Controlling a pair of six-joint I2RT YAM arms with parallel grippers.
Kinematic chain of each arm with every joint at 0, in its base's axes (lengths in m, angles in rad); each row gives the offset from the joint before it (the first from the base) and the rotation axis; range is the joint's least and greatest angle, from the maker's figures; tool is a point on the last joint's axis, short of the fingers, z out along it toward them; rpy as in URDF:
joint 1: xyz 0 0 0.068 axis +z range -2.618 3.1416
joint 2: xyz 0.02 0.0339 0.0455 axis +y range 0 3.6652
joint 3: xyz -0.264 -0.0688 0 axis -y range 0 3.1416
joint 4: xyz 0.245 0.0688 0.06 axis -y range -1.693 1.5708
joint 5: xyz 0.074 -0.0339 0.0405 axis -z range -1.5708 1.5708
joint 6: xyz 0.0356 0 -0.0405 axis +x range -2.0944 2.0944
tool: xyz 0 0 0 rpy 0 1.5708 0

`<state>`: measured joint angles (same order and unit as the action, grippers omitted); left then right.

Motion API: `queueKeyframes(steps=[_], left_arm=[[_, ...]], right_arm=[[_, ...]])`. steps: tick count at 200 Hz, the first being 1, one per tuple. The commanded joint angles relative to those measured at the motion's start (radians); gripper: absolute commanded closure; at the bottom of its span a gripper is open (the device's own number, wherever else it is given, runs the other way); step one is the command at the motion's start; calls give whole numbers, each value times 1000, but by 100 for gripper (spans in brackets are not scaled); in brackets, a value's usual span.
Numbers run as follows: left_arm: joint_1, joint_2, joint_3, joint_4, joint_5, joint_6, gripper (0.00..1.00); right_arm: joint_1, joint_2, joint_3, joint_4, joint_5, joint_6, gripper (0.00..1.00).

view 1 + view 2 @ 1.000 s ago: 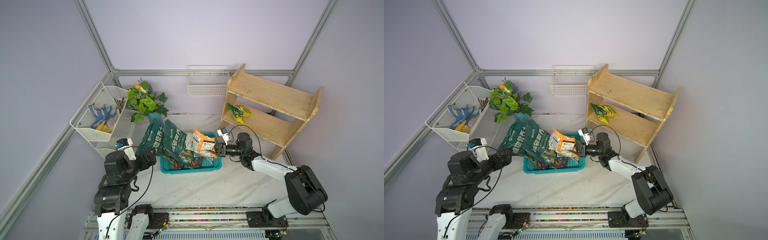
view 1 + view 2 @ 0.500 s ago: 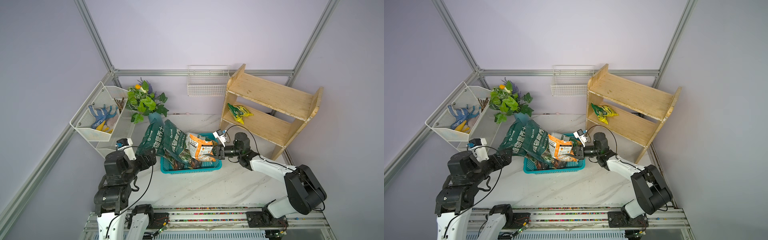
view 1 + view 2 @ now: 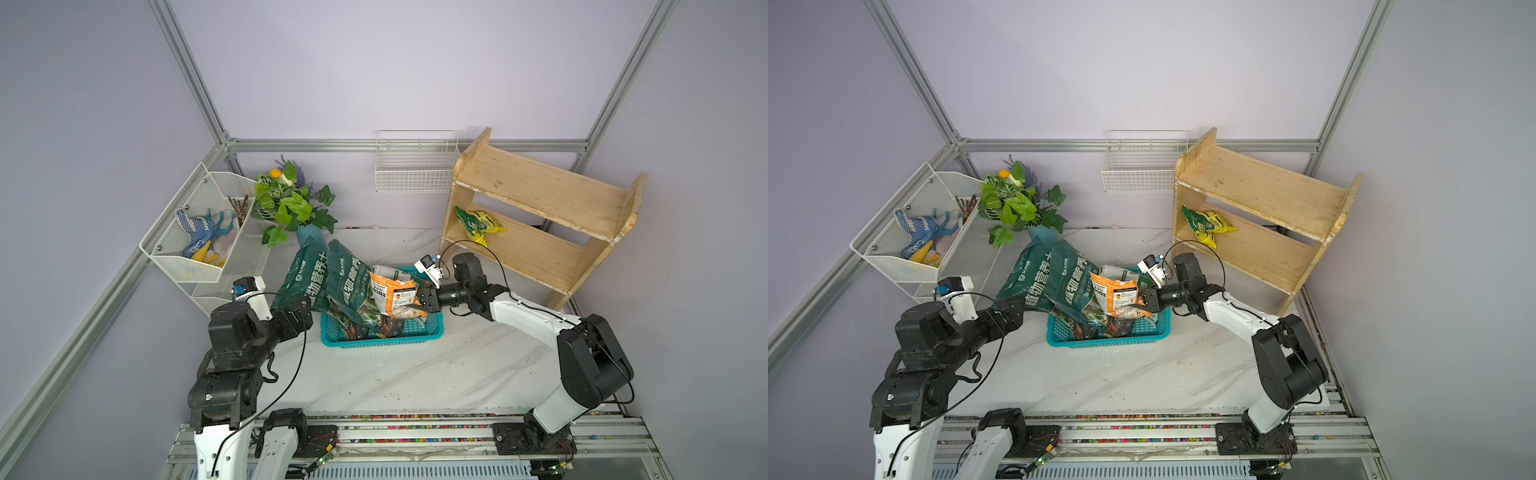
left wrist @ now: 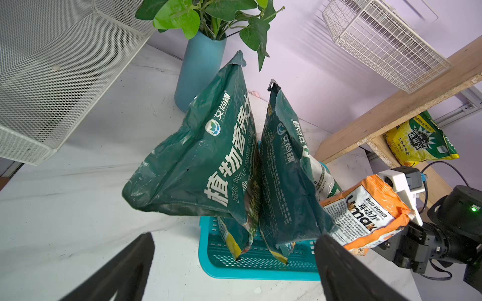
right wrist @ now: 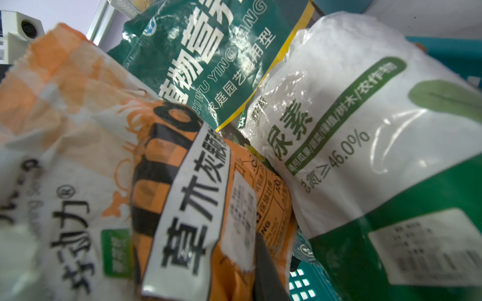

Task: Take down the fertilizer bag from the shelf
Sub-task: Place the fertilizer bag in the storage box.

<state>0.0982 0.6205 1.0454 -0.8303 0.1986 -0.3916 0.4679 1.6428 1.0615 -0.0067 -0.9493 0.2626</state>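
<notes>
In both top views the teal basket point(image 3: 374, 343) point(image 3: 1108, 343) sits on the marble counter point(image 3: 395, 382) point(image 3: 1121, 382). Two dark green bags point(image 3: 332, 282) point(image 3: 1054, 282) lean out over its left side. The orange fertilizer bag point(image 3: 392, 293) point(image 3: 1115, 295) hangs over the basket's right half. The right fingers point(image 3: 412, 308) point(image 3: 1136, 308) are almost closed on its lower corner. The left fingers point(image 3: 301, 309) point(image 3: 1015, 305) sit just left of the basket, beside the green bags. The wooden shelf point(image 3: 536, 187) point(image 3: 1258, 187) stands behind and to the right of the basket, well apart from the orange bag. A yellow-green bag point(image 3: 478, 224) point(image 3: 1208, 224) lies on its lower tier.

The left wrist view shows the left fingers point(image 4: 130, 265) spread wide with nothing between them, pointing at the basket's rim point(image 4: 258, 273). The orange bag point(image 4: 365, 216) hangs at the far side of the basket, touching the nearer green bag point(image 4: 287, 182).

In the right wrist view the orange bag point(image 5: 78, 156) fills the near field, blurred. One dark finger point(image 5: 266, 268) presses against its edge, above the basket's perforated wall point(image 5: 300, 284). A white-and-green bag point(image 5: 352, 117) lies inside the basket right beside it.
</notes>
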Motion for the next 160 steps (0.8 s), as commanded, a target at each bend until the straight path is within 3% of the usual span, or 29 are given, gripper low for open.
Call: queueKeyframes(steps=[1, 41, 61, 94, 125, 160], left_arm=[[5, -8, -47, 21, 12, -4, 0], [5, -7, -47, 22, 11, -4, 0], [5, -7, -47, 22, 12, -4, 0], [4, -7, -47, 22, 11, -4, 0], [5, -7, -47, 21, 10, -4, 0], [5, -6, -47, 21, 11, -4, 0]], right_arm=[[-5, 45, 21, -89, 151, -54, 100], [-4, 11, -22, -19, -44, 15, 100], [-3, -53, -88, 51, -76, 48, 100], [-4, -95, -130, 47, -53, 43, 100], [-6, -40, -101, 6, -45, 26, 100], [-5, -17, -74, -74, 117, -40, 96]])
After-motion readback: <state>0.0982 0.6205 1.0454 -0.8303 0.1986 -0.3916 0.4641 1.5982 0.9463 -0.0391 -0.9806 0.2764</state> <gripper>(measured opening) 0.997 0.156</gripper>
